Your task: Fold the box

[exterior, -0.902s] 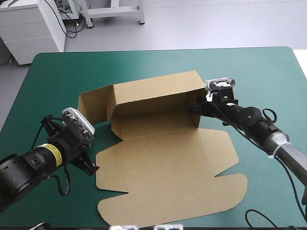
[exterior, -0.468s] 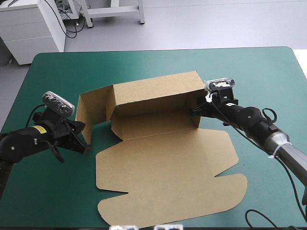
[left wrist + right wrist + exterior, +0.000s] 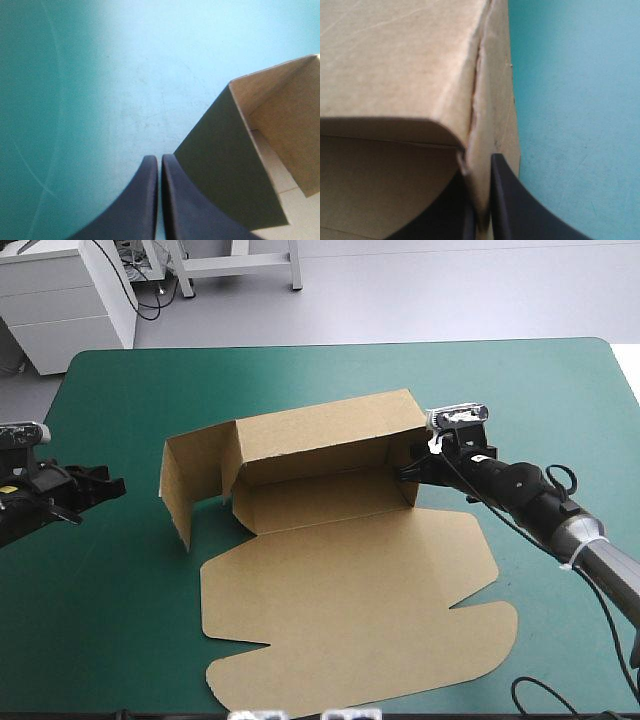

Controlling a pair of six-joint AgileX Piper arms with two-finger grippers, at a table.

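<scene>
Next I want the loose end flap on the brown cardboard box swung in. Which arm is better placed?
Left. The left black-fingered pincer is shut on nothing and lies nearest that standing flap. The right pincer is clamped on the brown cardboard box at its opposite end wall.

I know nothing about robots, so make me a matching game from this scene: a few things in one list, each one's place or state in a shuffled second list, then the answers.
Things:
1. left gripper with black fingers
2. right gripper with black fingers
3. lid panel of the brown cardboard box
4. left end flap of the box

States:
A. lying flat on the teal-green cover
B. shut on the box's right end wall
C. standing upright, swung outward
D. shut on nothing, apart from the box

Pairs: 1-D, 2-B, 3-A, 4-C
</scene>
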